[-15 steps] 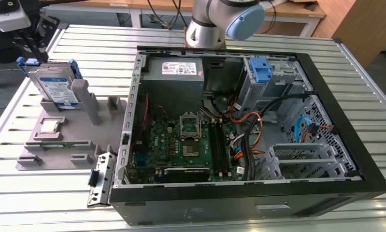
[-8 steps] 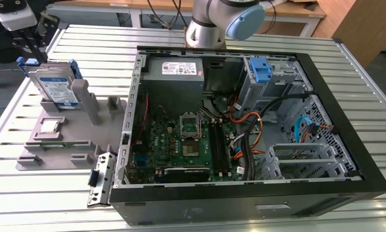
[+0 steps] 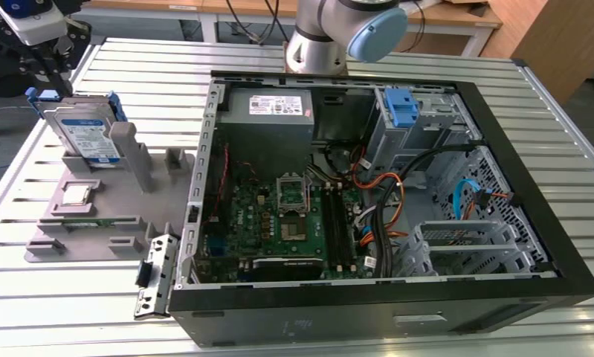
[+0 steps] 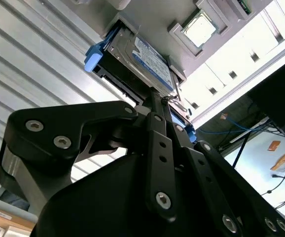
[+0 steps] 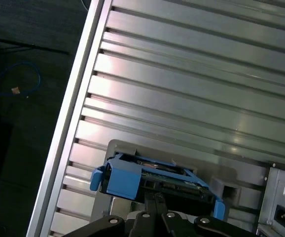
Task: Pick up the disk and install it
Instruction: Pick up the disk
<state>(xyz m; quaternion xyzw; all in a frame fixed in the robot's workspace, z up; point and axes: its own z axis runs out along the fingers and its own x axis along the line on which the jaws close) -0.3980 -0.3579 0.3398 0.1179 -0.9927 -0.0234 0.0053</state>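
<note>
Looks early in the job, with nothing installed so far. Shows the disk (image 3: 83, 132) standing on edge in a slot of the grey holder (image 3: 128, 160), on the table (image 3: 376, 56) at the exterior view's left and well apart from the open computer case (image 3: 534, 245).

In both wrist views, puts the pincer (image 4: 161, 101) right at the disk's upper edge, against the blue carrier frame (image 5: 125, 180) — cannot tell whether clamped on it or only touching. Not lifted, judging by the holder walls close on either side of it. So, as a judgement: reach made, with the lift, the carry across and the seating in the case all undone.

Inside the case, shows a bare blue bracket (image 3: 404, 108) up at the drive cage, with the power supply (image 3: 267, 108) nearby. Lower down, the motherboard (image 3: 276, 216) and loose cables (image 3: 386, 190).

As for the surface — bright ribbed metal slats running the length of the table, with a clean straight edge. Holds a small square chip (image 3: 76, 195) in a recess of the holder, just beside the disk. Beyond the table, wooden furniture (image 3: 564, 37) at the back of the room and a dark floor (image 5: 14, 148) below the table's edge.
</note>
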